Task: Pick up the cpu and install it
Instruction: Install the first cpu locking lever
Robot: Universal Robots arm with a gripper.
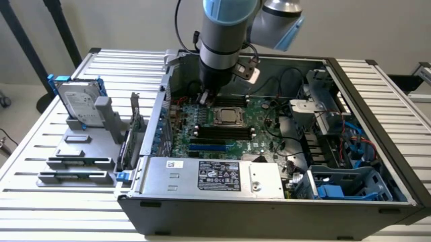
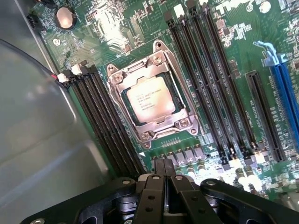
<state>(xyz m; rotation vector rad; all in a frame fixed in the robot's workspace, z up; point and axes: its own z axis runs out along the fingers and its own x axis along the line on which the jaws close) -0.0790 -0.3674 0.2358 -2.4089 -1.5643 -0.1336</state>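
Claw closed, empty, just above motherboard, cpu seated in socket just beyond fingertips

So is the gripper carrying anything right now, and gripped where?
Nothing is held. The gripper is shut and empty above the motherboard, and the cpu sits in its socket.

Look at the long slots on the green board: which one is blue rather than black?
The blue slot beside the board's edge, farthest from the cpu. The other long slots, including those flanking the cpu, are black.
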